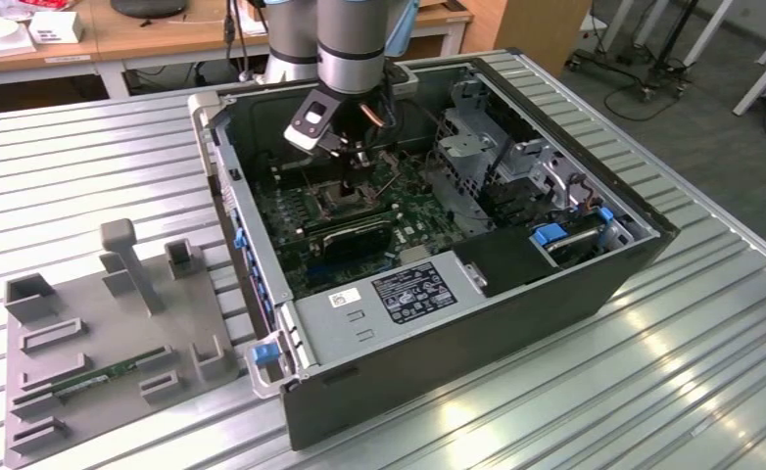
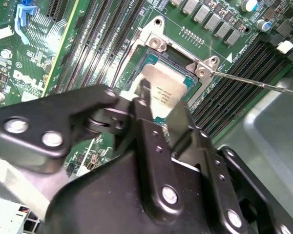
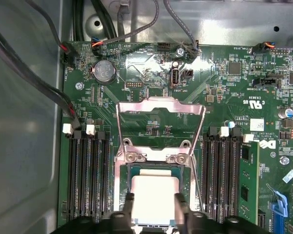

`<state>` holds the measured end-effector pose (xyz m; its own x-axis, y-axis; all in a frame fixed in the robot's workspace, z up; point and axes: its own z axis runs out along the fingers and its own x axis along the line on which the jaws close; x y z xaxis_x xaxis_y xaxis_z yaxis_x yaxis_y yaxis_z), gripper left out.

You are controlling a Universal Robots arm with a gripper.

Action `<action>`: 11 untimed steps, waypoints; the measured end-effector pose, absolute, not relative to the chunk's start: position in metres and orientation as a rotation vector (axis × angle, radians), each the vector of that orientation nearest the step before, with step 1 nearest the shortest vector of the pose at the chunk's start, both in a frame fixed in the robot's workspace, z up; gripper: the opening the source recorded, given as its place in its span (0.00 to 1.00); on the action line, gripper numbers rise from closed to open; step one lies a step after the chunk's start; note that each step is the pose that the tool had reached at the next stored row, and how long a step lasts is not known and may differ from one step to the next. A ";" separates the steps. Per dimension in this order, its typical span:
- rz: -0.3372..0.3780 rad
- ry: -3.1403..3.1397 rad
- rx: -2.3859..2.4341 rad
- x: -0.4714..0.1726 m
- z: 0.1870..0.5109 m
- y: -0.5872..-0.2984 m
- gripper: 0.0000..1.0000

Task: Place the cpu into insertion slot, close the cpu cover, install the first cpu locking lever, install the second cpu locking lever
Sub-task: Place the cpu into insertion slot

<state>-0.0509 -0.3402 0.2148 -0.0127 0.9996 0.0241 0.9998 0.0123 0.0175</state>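
On the exterior view's left we see a grey tray (image 1: 96,333) with a green memory stick (image 1: 102,377) lying in it. To its right stands the open computer case (image 1: 593,284), and the gripper (image 1: 352,181) reaches down into it over the green board (image 3: 224,87). In the first wrist view its fingers (image 3: 129,207) clamp two opposite sides of the chip (image 3: 154,192), which sits at the socket (image 3: 156,169). The cover (image 3: 132,109) is swung open, and a thin lever (image 2: 254,80) stands free near the socket.
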 end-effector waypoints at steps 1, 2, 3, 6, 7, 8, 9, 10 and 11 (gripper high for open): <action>-0.046 -2.232 -2.204 -0.051 0.215 -0.340 0.42; -0.046 -2.232 -2.204 -0.051 0.215 -0.340 0.36; -0.046 -2.232 -2.204 -0.051 0.215 -0.340 0.30; -0.046 -2.232 -2.204 -0.051 0.215 -0.340 0.18; -0.046 -2.232 -2.204 -0.050 0.215 -0.340 0.18; -0.046 -2.232 -2.204 -0.050 0.215 -0.340 0.13; -0.046 -2.232 -2.204 -0.050 0.215 -0.340 0.11; -0.046 -2.232 -2.204 -0.050 0.215 -0.340 0.11; -0.046 -2.232 -2.204 -0.050 0.215 -0.340 0.11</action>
